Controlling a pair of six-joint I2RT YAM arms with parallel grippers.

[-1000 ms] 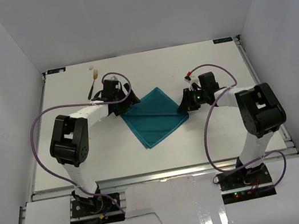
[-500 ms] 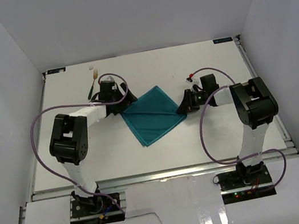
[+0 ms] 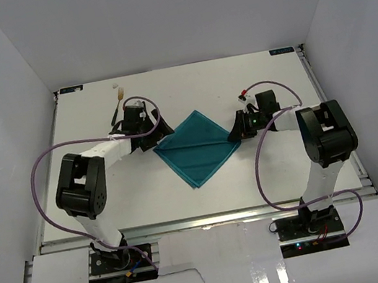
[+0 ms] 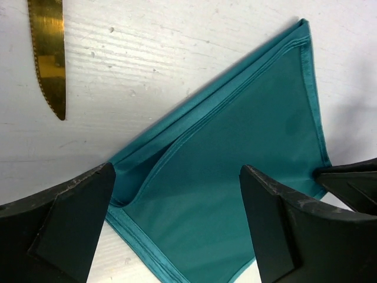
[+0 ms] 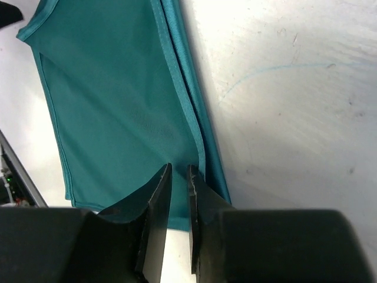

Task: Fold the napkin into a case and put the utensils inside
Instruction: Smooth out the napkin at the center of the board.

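Note:
The teal napkin lies folded in a diamond at the table's middle. My left gripper is open, its jaws wide apart over the napkin's left corner; the gripper holds nothing. The knife's gold blade lies on the table just beyond that corner; the left arm hides the knife in the top view. The fork lies at the far left, pale head away from me. My right gripper is nearly closed on the napkin's right edge, its fingertips a narrow slit apart.
White walls close in the table at the back and both sides. Purple cables loop from both arms over the table's sides. The other gripper's black finger shows at the napkin's right corner.
The napkin has slid a little to the right and toward me, with the right gripper at its right corner. The left arm's elbow has swung leftward; its gripper stays at the left corner.

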